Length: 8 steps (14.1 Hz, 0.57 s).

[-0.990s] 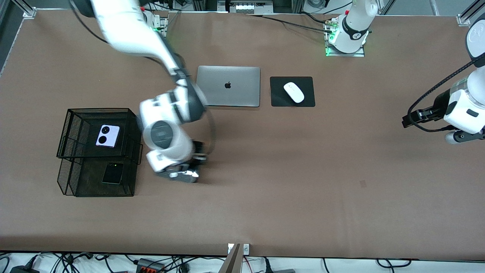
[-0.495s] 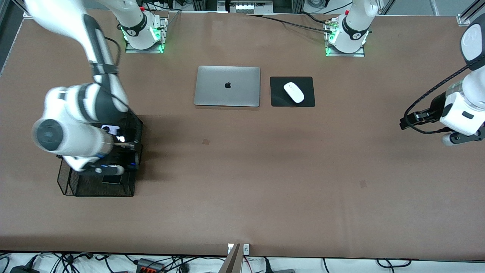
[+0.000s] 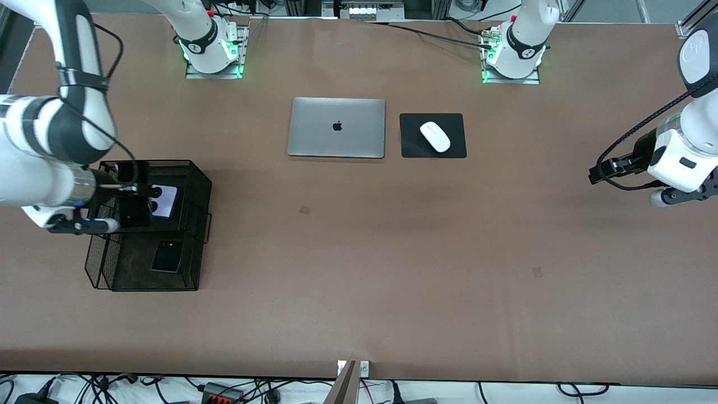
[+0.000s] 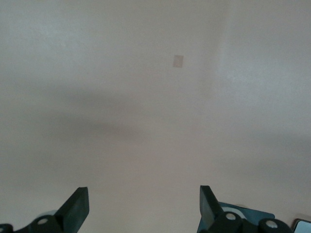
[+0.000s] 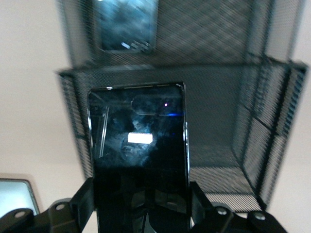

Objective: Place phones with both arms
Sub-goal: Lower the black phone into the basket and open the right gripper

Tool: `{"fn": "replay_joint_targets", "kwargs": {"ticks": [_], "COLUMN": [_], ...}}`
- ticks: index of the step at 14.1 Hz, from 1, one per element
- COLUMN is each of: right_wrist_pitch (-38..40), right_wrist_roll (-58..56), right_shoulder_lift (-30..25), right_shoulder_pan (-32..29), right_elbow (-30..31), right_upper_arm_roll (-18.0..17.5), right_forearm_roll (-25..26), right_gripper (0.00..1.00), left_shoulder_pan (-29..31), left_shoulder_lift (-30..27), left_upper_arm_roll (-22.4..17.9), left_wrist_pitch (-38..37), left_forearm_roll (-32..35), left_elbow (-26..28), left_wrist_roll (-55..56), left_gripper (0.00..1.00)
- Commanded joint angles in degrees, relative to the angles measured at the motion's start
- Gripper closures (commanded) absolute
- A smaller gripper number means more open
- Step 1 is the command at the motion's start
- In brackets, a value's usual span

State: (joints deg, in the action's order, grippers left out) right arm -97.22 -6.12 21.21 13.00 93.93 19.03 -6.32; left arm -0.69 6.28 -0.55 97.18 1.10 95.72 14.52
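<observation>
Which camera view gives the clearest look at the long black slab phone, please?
The right wrist view: the black slab phone fills it, clamped in the right gripper. The front view shows it only as a dark shape over the mesh rack; the left wrist view misses it.

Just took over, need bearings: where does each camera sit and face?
Front view: high across the table, facing both arms' bases; right jaws over the mesh rack, left jaws wait over bare table.
Left wrist view: looks down on bare table; open jaw tips show.
Right wrist view: looks into the rack; right jaws shut on the slab phone.
Shared by front and right wrist: rack, slab phone.
</observation>
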Motion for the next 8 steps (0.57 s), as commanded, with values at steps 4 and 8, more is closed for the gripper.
{"fn": "replay_joint_targets", "kwargs": {"ticks": [4, 8], "right_wrist_pitch": [-1.3, -2.6], "right_wrist_roll": [-2.8, -2.8], "right_shoulder_lift": [1.5, 3.1], "right_shoulder_pan": [-3.3, -4.8], "right_elbow": [2.9, 3.0], "right_upper_arm_roll": [1.1, 1.2], "right_forearm_roll": [1.2, 1.2], "right_gripper": [0.73, 0.73], "left_shoulder_pan": [-0.2, 0.9], "left_shoulder_lift": [-3.0, -2.8], "left_upper_arm_roll": [-0.2, -0.2], "left_wrist_pitch": [1.2, 1.1], "left_forearm_roll": [-0.9, -1.0], "left_elbow": [3.9, 3.9], "left_wrist_roll": [-0.9, -0.9], "left_gripper": [0.00, 0.00]}}
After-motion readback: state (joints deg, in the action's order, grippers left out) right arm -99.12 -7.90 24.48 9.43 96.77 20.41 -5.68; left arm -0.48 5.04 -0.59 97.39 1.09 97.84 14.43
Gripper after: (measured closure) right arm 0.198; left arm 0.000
